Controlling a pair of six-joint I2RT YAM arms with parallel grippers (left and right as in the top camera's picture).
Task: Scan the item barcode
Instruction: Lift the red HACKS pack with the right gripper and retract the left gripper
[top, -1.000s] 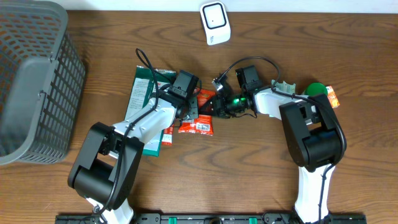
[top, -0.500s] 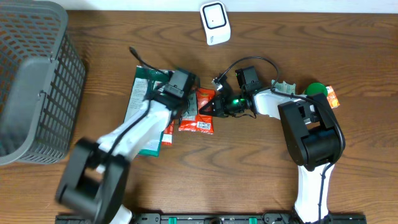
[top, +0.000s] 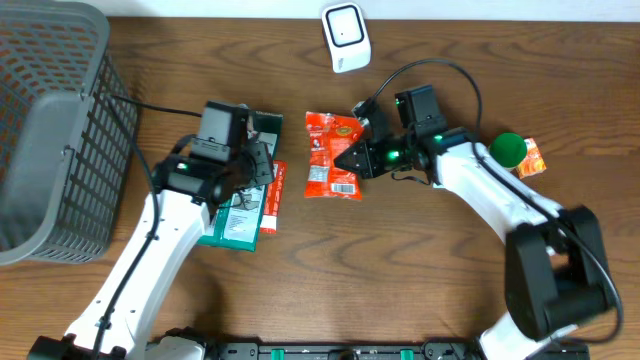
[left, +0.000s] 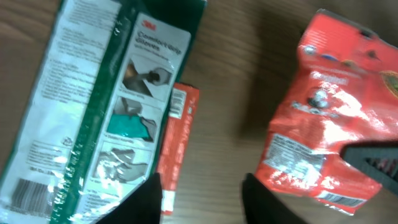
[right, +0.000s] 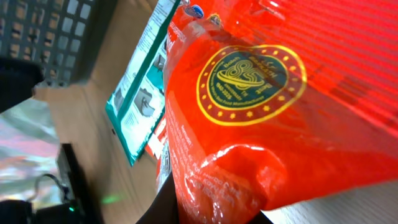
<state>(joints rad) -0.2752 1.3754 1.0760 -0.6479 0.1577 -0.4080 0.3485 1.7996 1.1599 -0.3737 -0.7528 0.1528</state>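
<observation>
Wide view first: the brown desk, with a big grey mesh basket filling its far-left corner. Next down in size is the green package, lying flat left of centre, with a slim red packet just beside its right edge.

Now the item that matters, the red pouch. It is held up above mid-desk, near of the white scanner and apart from it. It looks light, thin and crinkly, glossy film that bends and likely slides under a loose pinch. A sealed edge is the place to take it, clear of the white printed panel at its near end. I judge the barcode is there, though it is too small to read.

The right gripper has exactly that hold: its jaws are nipped tight on the pouch's right edge, and the foil fills the wrist view.

The left gripper hangs over the green package's far end, its 2 jaws standing well apart, with nothing between them and touching nothing.
</observation>
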